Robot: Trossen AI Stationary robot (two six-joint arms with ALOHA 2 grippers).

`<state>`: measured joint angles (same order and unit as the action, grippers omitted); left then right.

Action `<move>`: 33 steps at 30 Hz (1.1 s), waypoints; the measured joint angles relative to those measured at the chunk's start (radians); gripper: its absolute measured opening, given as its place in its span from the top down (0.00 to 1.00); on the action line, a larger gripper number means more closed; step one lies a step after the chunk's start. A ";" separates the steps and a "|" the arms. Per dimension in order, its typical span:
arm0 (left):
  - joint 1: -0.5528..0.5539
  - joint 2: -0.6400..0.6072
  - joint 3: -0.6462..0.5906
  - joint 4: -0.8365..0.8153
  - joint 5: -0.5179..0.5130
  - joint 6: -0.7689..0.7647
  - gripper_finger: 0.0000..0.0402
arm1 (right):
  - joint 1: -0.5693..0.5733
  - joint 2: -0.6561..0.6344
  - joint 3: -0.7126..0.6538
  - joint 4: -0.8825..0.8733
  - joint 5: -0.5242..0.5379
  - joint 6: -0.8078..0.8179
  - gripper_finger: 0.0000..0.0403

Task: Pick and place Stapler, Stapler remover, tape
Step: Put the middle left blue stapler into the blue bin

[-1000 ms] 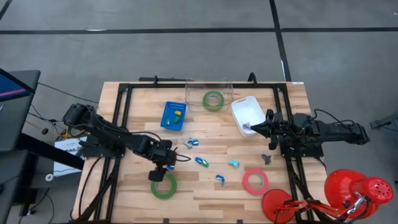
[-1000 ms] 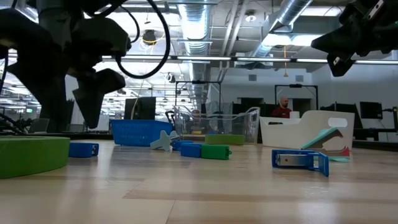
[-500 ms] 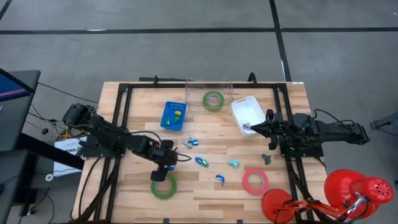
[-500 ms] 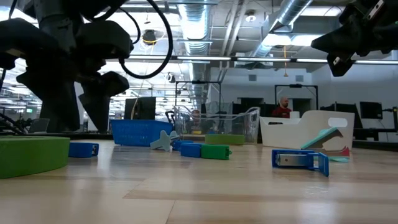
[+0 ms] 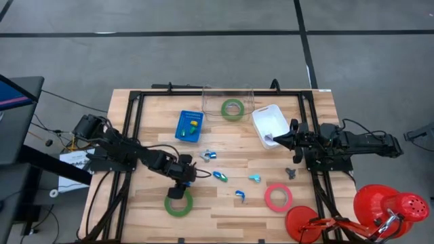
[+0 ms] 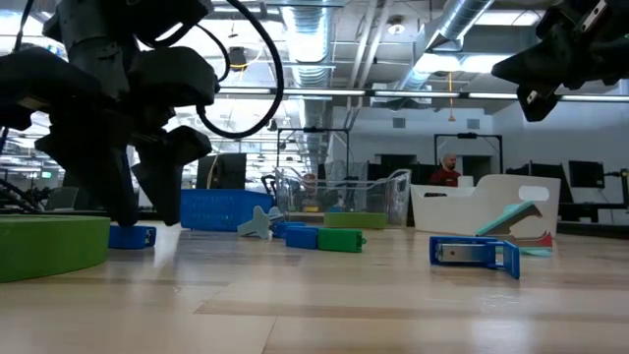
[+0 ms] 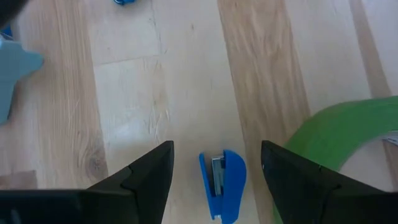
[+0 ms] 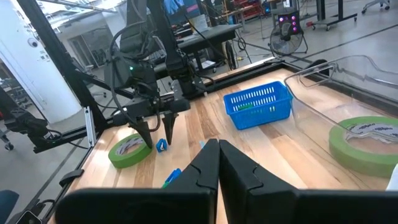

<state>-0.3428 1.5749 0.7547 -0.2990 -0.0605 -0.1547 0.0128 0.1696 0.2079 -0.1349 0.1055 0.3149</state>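
Note:
My left gripper (image 5: 182,183) is open and low over a small blue stapler (image 7: 222,184), its fingers (image 7: 144,175) standing on either side of it without touching. In the low view the same gripper (image 6: 133,202) reaches down to that stapler (image 6: 131,236). A green tape roll (image 5: 178,202) lies flat just near-side of it. A pinkish-red roll (image 5: 278,197) lies near the table's near edge. Another green roll (image 5: 232,108) sits in the clear container. My right gripper (image 5: 274,140) is shut, raised over the white bin's near edge.
A blue basket (image 5: 190,126), a clear container (image 5: 228,102) and a white bin (image 5: 269,123) stand along the far side. Several small blue and teal items (image 5: 220,176) are scattered mid-table, with a dark one (image 5: 291,172) beside the right arm. A red object (image 5: 390,207) stands off the near-right corner.
My left gripper has moved slightly right and come down a little around the small blue stapler. The right arm has kept still.

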 joint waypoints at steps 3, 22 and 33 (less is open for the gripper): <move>0.000 0.000 0.000 -0.007 0.000 0.000 0.43 | 0.000 0.000 0.000 0.000 0.000 0.000 1.00; 0.000 0.000 0.001 -0.045 -0.017 0.023 0.46 | 0.000 0.000 0.000 -0.001 0.000 0.000 1.00; -0.030 0.000 0.001 -0.044 -0.014 -0.065 0.46 | 0.000 0.000 0.000 -0.002 0.000 0.000 1.00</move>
<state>-0.3724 1.5745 0.7555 -0.3428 -0.0742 -0.2194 0.0132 0.1696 0.2077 -0.1364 0.1055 0.3149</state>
